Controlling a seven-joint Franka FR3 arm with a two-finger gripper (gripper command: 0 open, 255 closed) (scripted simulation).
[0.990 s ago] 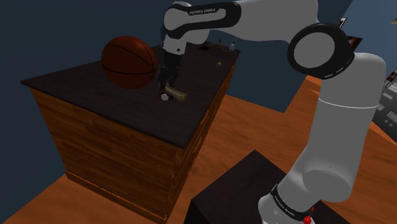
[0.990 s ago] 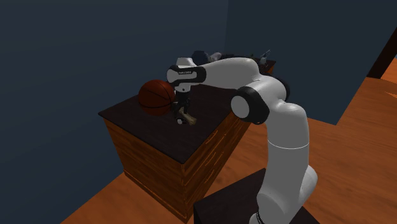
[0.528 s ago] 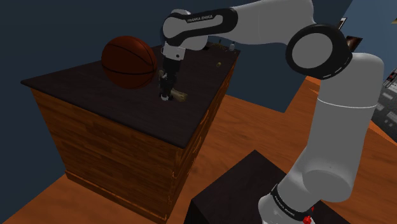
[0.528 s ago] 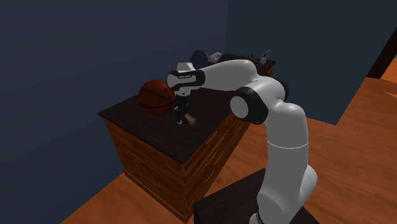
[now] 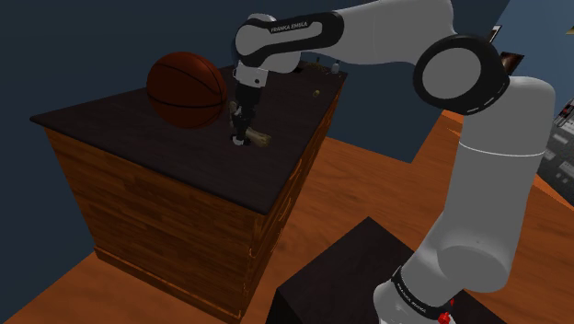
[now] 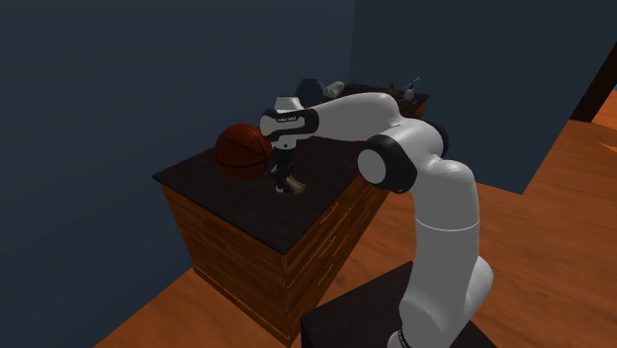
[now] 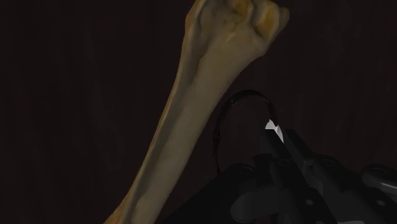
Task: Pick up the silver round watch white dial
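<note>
Shoulder view: wooden dresser (image 5: 175, 216) with a dark top, standing on an orange wood floor (image 5: 363, 184). Basketball (image 5: 187, 89) sat on the top toward the view's left. White arm (image 5: 478, 166) rose from the black stand (image 5: 336, 276) and reached across to the dresser. Gripper (image 5: 241, 136) pointed straight down, its tip at the dresser top just right of the ball. Pale bone (image 5: 262, 140) lay on the top, touching or just beside the gripper tip. A few small items (image 5: 319, 67) stood at the far end of the top, too small to name.

Second exterior view: same layout from farther off. Gripper hung between ball and bone, low on the top, near the dresser's front right edge. Dark blue wall behind.

Wrist view: bone ran slantwise past the gripper, its knobbed end away from the camera. Watch (image 7: 274, 129) lay on the dark top right at the gripper, beside the bone's shaft. A white sliver of it and a thin dark strap loop showed above the black gripper body. Could not tell whether the gripper was closed on the watch or standing apart from it.
</note>
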